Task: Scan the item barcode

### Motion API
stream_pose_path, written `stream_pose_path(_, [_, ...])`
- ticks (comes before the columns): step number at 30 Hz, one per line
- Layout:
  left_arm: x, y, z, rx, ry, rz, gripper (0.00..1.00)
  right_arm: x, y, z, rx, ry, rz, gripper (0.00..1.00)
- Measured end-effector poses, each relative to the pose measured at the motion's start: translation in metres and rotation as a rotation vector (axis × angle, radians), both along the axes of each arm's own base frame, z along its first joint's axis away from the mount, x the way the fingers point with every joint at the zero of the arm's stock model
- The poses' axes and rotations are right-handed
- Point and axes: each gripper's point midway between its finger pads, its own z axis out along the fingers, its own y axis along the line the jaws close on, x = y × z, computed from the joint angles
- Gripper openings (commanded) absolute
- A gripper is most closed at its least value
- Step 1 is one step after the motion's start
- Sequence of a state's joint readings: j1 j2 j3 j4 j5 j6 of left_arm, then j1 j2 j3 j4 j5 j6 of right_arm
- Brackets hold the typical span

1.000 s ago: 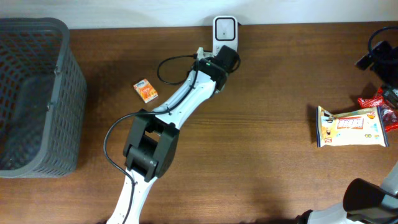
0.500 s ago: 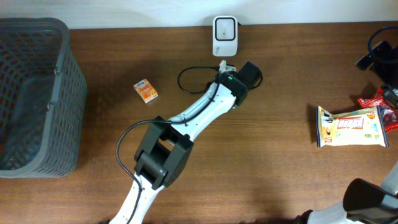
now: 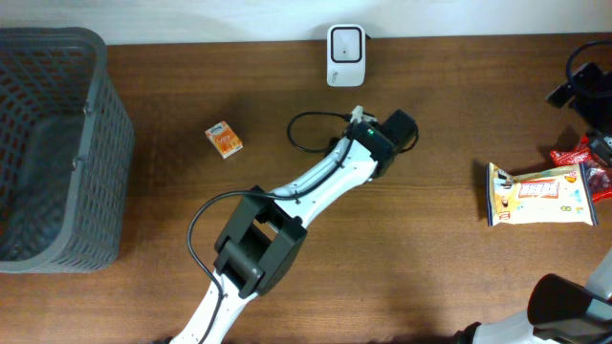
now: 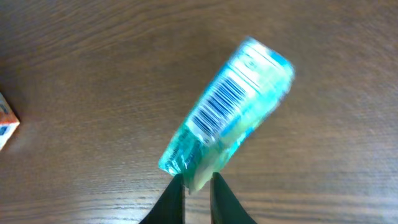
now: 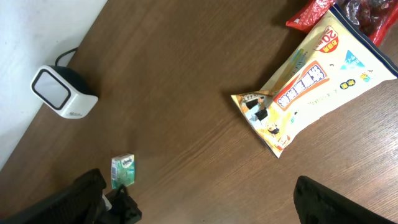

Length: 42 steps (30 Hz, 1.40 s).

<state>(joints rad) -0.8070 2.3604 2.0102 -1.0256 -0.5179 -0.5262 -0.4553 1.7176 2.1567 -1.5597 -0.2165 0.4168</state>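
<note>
The item is a green tissue pack (image 4: 227,121) with a barcode on its upper face. It sticks out past my left gripper (image 4: 199,180), whose jaws stand a narrow gap apart with the pack's near end loose between the tips. The pack's far end is blurred. In the right wrist view the pack (image 5: 122,171) juts from the left gripper over bare wood. From overhead the left gripper (image 3: 400,129) hides the pack. The white scanner (image 3: 345,43) stands at the table's back edge, well away from the pack. My right gripper (image 5: 205,208) is wide open with nothing between its fingers.
A grey mesh basket (image 3: 96,143) fills the left end of the table. A small orange box (image 3: 224,139) lies left of the left arm. A yellow snack bag (image 3: 540,194) and red packets (image 3: 585,153) lie at the right.
My left arm has swung away from the scanner, rightwards and towards the table's middle, carrying the pack. Its jaws have parted slightly. The right arm has not moved.
</note>
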Motion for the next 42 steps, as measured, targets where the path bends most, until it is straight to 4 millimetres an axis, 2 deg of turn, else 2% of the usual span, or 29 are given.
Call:
stream_pose_path(5, [-0.005, -0.002, -0.001, 0.007, 0.014, -0.012, 0.36, 0.000, 0.000, 0.000, 0.000, 0.000, 0.000, 0.98])
stream_pose_path(10, [-0.007, 0.000, 0.006, 0.015, 0.022, -0.010, 0.56, 0.000, 0.000, 0.000, 0.000, 0.000, 0.001, 0.98])
stream_pose_path(12, [-0.005, -0.003, 0.023, -0.015, -0.001, -0.009, 0.76, 0.000, 0.000, 0.000, 0.000, 0.000, 0.001, 0.98])
stream_pose_path(14, [-0.002, -0.004, 0.050, -0.060, -0.039, -0.006, 1.00, 0.000, 0.000, 0.000, 0.000, 0.000, 0.001, 0.98])
stream_pose_path(18, [0.006, 0.011, 0.103, -0.133, -0.113, 0.023, 0.99, 0.000, 0.000, 0.000, 0.000, 0.000, 0.001, 0.98])
stream_pose_path(20, [0.013, 0.031, 0.131, -0.163, -0.149, 0.060, 0.99, 0.000, 0.000, 0.000, 0.000, 0.000, 0.000, 0.98])
stream_pose_path(23, [0.023, 0.080, 0.167, -0.184, -0.188, 0.151, 0.99, 0.000, 0.000, 0.000, 0.000, 0.000, 0.001, 0.98])
stream_pose_path(25, [0.027, 0.116, 0.181, -0.177, -0.194, 0.217, 0.99, 0.000, 0.000, 0.000, 0.000, 0.000, 0.000, 0.98])
stream_pose_path(26, [0.028, 0.137, 0.184, -0.165, -0.187, 0.257, 0.99, 0.000, 0.000, 0.000, 0.000, 0.000, 0.001, 0.98])
stream_pose_path(33, [0.036, 0.220, 0.180, -0.113, -0.147, 0.430, 0.99, 0.000, 0.000, 0.000, 0.000, 0.000, 0.001, 0.98])
stream_pose_path(36, [0.037, 0.233, 0.179, -0.118, -0.139, 0.459, 0.99, 0.000, 0.000, 0.000, 0.000, 0.000, 0.001, 0.98])
stream_pose_path(42, [0.037, 0.229, 0.176, -0.151, -0.118, 0.453, 0.99, 0.000, 0.000, 0.000, 0.000, 0.000, 0.001, 0.98])
